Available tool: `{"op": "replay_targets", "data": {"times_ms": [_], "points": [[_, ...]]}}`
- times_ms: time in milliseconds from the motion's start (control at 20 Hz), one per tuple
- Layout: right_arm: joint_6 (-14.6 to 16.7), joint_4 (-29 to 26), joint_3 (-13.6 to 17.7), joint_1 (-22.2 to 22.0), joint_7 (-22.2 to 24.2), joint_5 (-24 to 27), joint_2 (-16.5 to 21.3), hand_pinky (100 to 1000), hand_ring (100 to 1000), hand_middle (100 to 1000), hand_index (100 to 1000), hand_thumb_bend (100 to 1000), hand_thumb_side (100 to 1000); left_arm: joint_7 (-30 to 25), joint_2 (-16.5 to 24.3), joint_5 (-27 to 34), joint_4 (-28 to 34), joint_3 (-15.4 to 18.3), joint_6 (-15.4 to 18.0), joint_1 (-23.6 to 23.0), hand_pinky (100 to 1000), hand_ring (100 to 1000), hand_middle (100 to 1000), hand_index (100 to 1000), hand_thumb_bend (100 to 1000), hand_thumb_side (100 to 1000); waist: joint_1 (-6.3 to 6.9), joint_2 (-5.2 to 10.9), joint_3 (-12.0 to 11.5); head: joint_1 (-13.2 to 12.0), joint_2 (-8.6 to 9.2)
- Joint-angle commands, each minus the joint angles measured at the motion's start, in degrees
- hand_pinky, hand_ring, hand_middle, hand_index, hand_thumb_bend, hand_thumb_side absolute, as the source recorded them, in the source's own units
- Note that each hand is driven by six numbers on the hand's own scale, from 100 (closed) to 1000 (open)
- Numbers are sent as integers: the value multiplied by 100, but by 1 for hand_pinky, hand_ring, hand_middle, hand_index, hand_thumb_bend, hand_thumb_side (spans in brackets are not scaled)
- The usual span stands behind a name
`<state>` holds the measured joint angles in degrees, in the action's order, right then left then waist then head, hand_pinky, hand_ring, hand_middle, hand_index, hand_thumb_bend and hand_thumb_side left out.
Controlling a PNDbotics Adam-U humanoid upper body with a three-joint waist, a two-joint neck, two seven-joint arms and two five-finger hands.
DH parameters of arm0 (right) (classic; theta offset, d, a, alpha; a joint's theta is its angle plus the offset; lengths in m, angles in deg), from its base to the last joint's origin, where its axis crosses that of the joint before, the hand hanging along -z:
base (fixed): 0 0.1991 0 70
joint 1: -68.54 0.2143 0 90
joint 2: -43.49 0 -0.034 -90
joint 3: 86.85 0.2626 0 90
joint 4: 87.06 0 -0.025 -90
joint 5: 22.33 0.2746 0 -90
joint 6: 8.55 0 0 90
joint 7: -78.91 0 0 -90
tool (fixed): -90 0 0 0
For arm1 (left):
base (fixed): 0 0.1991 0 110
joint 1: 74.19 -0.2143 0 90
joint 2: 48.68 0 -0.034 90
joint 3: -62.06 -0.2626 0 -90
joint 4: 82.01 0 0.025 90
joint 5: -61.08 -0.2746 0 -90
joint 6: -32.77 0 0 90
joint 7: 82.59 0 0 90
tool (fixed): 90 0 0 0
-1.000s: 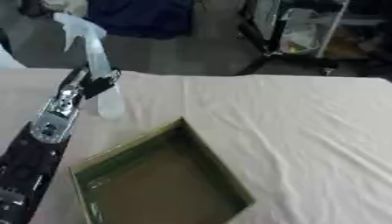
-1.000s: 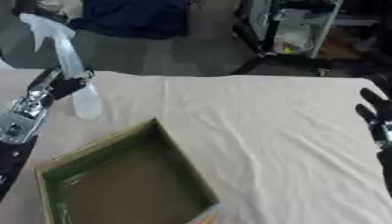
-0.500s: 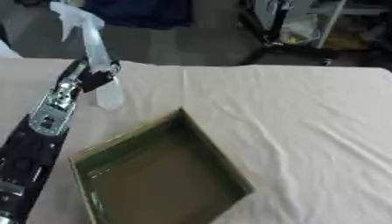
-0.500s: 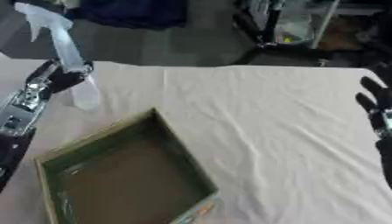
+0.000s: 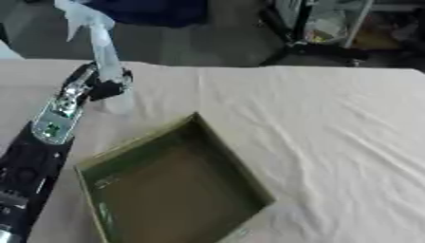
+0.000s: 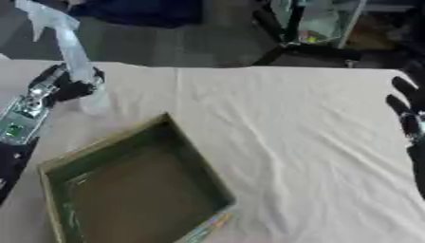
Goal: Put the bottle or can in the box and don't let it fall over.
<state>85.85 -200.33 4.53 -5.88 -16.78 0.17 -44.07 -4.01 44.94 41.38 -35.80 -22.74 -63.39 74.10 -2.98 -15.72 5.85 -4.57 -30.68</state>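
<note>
Left hand (image 5: 104, 85) is closed around the lower neck of a clear spray bottle (image 5: 98, 45), fingers curled about it. Bottle sits just beyond the far-left corner of the box (image 5: 174, 185). Long axis near vertical, top leaning slightly to the left; the trigger head (image 5: 79, 14) is at the upper end, nozzle pointing left, away from the box. The bottle's pale lower body (image 5: 116, 102) shows below the hand, against the cloth; whether its base touches the counter (image 5: 332, 118) or is lifted clear of it cannot be told.

Left forearm (image 5: 46, 137) runs from the lower-left edge up toward the bottle, along the left side of the box; silver plate and green patch visible on it.

Box: open-topped, green-walled, brown floor, set diamond-wise on the counter with one corner pointing away from the robot. Interior holds nothing visible. Bottle is outside the box, near but apart from its rim.

Counter is covered in a cream cloth with creases running to the right of the box.

Right hand (image 6: 407, 118) shows in the right eye view only, at the right edge, well to the right of the box, fingers straight and pointing up, holding nothing.
</note>
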Motion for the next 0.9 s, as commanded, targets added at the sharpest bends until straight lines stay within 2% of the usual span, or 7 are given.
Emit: {"op": "replay_targets", "data": {"times_ms": [50, 100, 300, 450, 500, 600, 900], "points": [[-15, -132, 67, 60, -22, 57, 107, 1000, 1000, 985, 1000, 100, 470, 14, 17, -66, -137, -16, -50, -50, 1000, 948, 1000, 626, 100, 390, 2, 100, 4, 2, 33], [-17, -132, 67, 62, -23, 62, 108, 1000, 1000, 984, 1000, 100, 470, 39, 21, -64, -142, -11, -45, -47, 1000, 884, 1000, 570, 100, 409, 3, 103, 3, 2, 39], [-26, -132, 73, 65, -31, 77, 113, 1000, 1000, 981, 1000, 100, 469, 170, 40, -28, -135, 3, -33, -27, 1000, 807, 1000, 447, 100, 414, 7, 110, 0, 11, -14], [-34, -132, 75, 61, -37, 80, 120, 1000, 1000, 979, 1000, 100, 470, 337, 68, -3, -66, 9, 48, -16, 1000, 798, 997, 276, 100, 484, 14, 116, -7, 24, -46], [-36, -132, 75, 59, -38, 79, 122, 1000, 1000, 978, 1000, 100, 470, 394, 73, 9, -39, 7, 95, -17, 991, 767, 959, 229, 100, 531, 16, 118, -10, 26, -56], [-37, -132, 80, 57, -43, 82, 127, 1000, 1000, 978, 1000, 100, 470, 497, 84, 45, 26, -2, 230, -16, 957, 729, 910, 182, 100, 569, 20, 127, -15, 28, -73], [-46, -132, 92, 50, -71, 112, 148, 1000, 1000, 976, 1000, 100, 470, 452, 151, 178, 144, -46, 612, 1, 927, 674, 843, 135, 100, 612, 38, 161, -32, 5, -97]]}}
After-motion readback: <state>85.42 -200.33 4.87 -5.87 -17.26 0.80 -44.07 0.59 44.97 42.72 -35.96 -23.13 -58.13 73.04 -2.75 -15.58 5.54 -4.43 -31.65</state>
